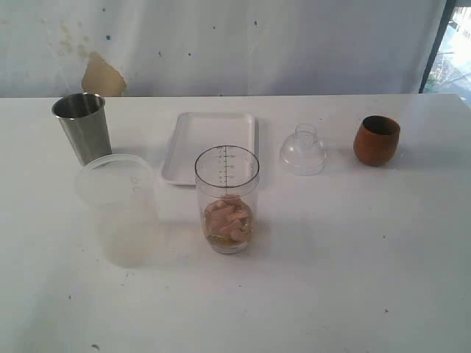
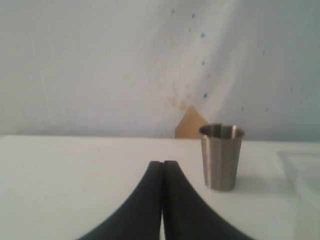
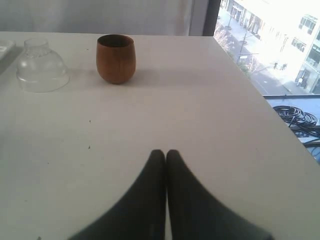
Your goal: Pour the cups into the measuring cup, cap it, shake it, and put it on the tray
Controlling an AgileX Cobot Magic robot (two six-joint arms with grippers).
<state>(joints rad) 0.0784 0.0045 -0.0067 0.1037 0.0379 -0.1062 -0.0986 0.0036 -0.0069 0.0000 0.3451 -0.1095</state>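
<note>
3 cups, all upright: steel tumbler (image 1: 82, 126) far left, clear cup left of measuring cup, wooden cup (image 1: 376, 140) far right. 1 measuring cup (image 1: 227, 198) middle of surface (image 1: 353, 279), long axis vertical, mouth up, near 1 tray (image 1: 210, 140). 1 cap (image 1: 302, 151) beside tray, neck up. left claw (image 2: 162, 167), right claw (image 3: 165, 155) both pinched closed, empty.

The exterior camera looked down at a slant across the bench (image 1: 331, 279) toward the wall (image 1: 257, 44). The left wrist camera sat low behind the left hand (image 2: 162, 163), facing the steel tumbler (image 2: 221, 156) ahead of it. The right wrist camera tilted down more behind the right hand (image 3: 165, 152), facing the wooden cup (image 3: 115, 57) and cap (image 3: 41, 67) beyond it. The exterior view shared all three.
</note>
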